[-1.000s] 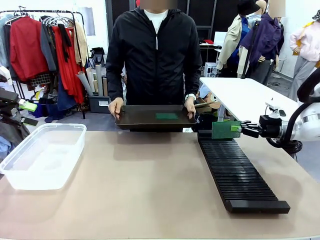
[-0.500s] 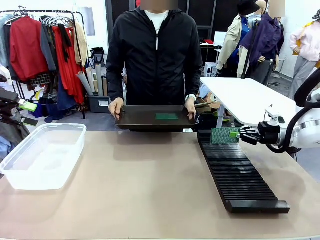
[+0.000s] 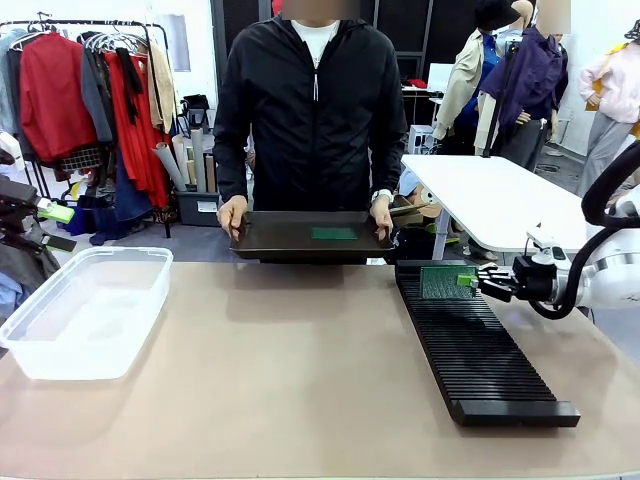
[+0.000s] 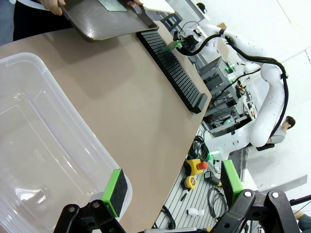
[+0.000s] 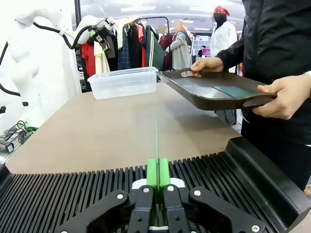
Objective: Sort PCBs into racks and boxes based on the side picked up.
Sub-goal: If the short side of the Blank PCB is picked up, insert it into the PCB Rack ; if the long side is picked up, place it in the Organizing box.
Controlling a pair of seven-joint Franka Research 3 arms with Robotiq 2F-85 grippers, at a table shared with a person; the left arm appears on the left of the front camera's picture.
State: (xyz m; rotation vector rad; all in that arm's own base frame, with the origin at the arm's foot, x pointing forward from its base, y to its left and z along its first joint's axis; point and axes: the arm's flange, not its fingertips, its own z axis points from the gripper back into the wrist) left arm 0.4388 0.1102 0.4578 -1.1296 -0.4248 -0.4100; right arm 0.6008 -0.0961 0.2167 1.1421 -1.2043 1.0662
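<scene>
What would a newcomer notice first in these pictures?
First, the right gripper, shut on a green PCB held upright at the far end of the long black rack. Then the person at the table's far side, holding a dark tray with a second PCB lying flat on it.

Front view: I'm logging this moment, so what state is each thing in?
held PCB, upright on edge at the rack's far end, gripped
right gripper, shut on held PCB
left gripper, open, above the tub's edge
rack, other slots empty
tub, empty
tray, held in the person's hands
tray PCB, lying flat
</scene>
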